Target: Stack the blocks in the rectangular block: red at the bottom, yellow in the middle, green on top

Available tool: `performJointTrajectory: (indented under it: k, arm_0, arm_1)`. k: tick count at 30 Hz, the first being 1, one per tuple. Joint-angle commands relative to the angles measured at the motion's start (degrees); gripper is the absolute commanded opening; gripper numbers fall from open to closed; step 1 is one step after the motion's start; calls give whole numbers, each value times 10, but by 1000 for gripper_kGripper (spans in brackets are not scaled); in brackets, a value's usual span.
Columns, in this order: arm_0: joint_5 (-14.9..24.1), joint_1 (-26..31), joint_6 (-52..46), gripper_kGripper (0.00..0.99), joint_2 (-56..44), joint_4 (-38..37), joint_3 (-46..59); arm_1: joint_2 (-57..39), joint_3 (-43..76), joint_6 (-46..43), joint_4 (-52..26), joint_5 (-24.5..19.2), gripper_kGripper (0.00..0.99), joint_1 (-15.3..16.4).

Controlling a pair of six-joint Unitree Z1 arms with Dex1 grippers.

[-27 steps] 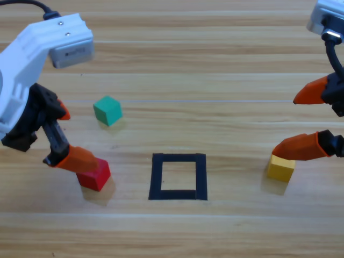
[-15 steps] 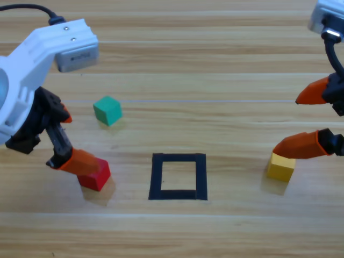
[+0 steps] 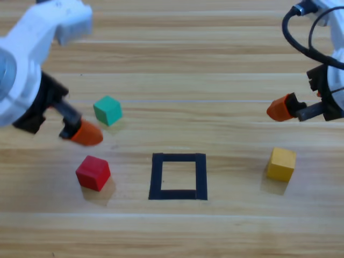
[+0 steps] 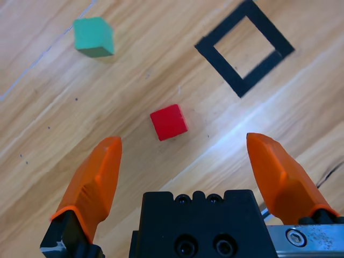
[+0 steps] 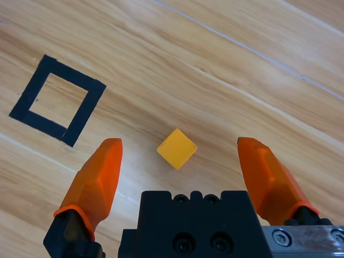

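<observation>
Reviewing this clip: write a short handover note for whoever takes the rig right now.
Left gripper: jaws open, empty, raised above the red cube.
Right gripper: jaws open, empty, above the yellow cube.
Red cube sits on the table left of the tape rectangle, yellow to its right, green cube up and to the left.
Done: nothing stacked; only bare wood inside the rectangle.
Left: red into the rectangle, then yellow on it, then green on top.

Grey-white arm casings, black looping cable (image 3: 296,33), tapered orange jaws on black gripper bodies with recessed black screws (image 4: 185,245).
</observation>
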Motion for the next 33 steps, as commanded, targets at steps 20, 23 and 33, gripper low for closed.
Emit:
performJointTrajectory:
  k: [20,23,33]
  arm_0:
    - [-28,64,-240,990,175,126,-98]
    - [-29,64,-231,988,202,126,-99]
    - [-42,64,-206,986,280,108,-95]
  arm_1:
    - [121,-47,343,68,-1,989,-8]
    - [145,-58,355,75,-1,986,-11]
    - [200,-70,390,80,20,979,-44]
